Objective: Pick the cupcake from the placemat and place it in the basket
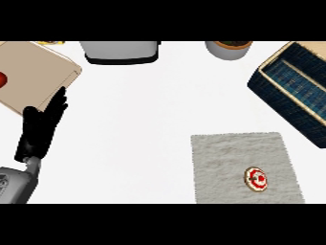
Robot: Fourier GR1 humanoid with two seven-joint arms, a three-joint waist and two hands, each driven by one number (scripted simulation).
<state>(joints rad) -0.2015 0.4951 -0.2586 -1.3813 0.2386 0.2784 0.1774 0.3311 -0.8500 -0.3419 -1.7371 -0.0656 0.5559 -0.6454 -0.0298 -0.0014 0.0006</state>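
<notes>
The round cupcake [256,178], white and red on top, sits on the placemat [225,155]. The left hand [38,129] holds nothing, its fingers straight.

One cupcake [256,178], one placemat [229,158], one basket [285,105] (dark blue).

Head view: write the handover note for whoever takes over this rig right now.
Left hand: open, resting at the view's left, holding nothing.
Right hand: not in view.
Cupcake: on the placemat, lower right, untouched.
Basket: upper right, apart from the placemat, no cupcake in it.
Done: nothing yet.
Left: grasp the cupcake, carry it to the basket, release it inside.
</notes>
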